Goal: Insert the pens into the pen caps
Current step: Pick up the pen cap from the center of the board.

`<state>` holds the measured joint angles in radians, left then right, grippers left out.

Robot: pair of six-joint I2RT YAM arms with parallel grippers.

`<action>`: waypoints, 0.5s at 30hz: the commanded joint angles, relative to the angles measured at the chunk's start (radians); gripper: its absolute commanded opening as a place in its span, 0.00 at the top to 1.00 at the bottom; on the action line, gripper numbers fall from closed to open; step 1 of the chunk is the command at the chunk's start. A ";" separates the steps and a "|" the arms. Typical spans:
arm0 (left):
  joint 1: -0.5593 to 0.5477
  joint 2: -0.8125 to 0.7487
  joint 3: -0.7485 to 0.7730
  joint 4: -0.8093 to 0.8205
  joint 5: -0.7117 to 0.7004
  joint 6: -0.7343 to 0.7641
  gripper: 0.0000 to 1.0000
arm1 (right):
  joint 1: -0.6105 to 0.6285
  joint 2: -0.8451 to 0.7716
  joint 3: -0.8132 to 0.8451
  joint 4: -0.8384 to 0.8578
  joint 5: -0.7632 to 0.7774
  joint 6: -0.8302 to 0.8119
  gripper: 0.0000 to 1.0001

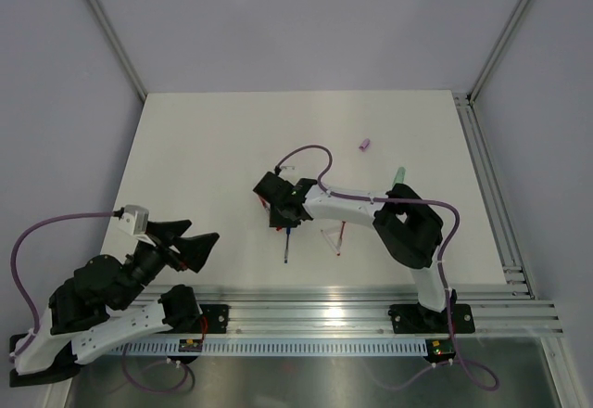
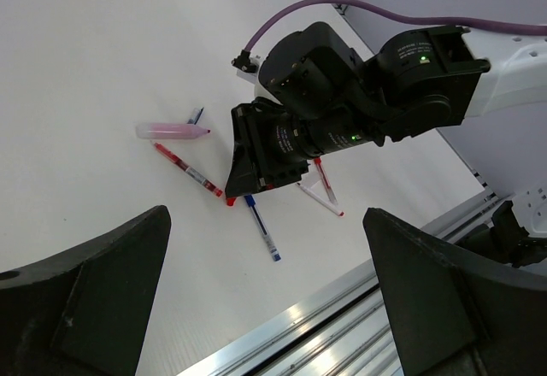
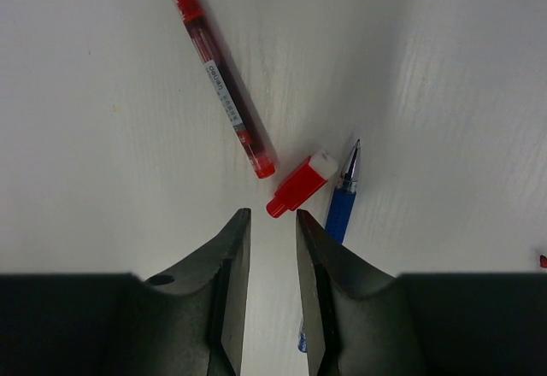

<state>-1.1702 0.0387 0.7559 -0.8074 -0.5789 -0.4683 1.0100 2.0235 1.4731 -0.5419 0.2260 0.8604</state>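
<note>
White table (image 3: pixel 102 94) fills the view. Low over it the right gripper (image 3: pixel 272 222) is held, jaws narrowly parted and empty, apparently so the red cap (image 3: pixel 299 186) just ahead can be pinched. Ahead-left is seen the red pen (image 3: pixel 218 81), ahead-right the blue pen (image 3: pixel 342 201). Well apart, the left gripper (image 1: pixel 193 241) is spread wide.

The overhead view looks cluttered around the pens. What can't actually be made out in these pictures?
- Overhead view: the red cap is mostly hidden under the right gripper.
- Overhead view: the green pen is partly covered by the right arm.
- Right wrist view: the blue pen runs behind a finger.
- Overhead view: the lilac cap is too small to show its open end.
</note>
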 commanded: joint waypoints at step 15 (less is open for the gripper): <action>0.004 -0.020 -0.007 0.057 0.027 0.023 0.01 | -0.011 0.047 0.067 -0.044 0.096 0.032 0.66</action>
<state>-1.1690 0.0315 0.7502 -0.8059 -0.5709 -0.4671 1.0080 2.0602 1.5074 -0.5739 0.2638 0.8692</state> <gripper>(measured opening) 0.985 0.343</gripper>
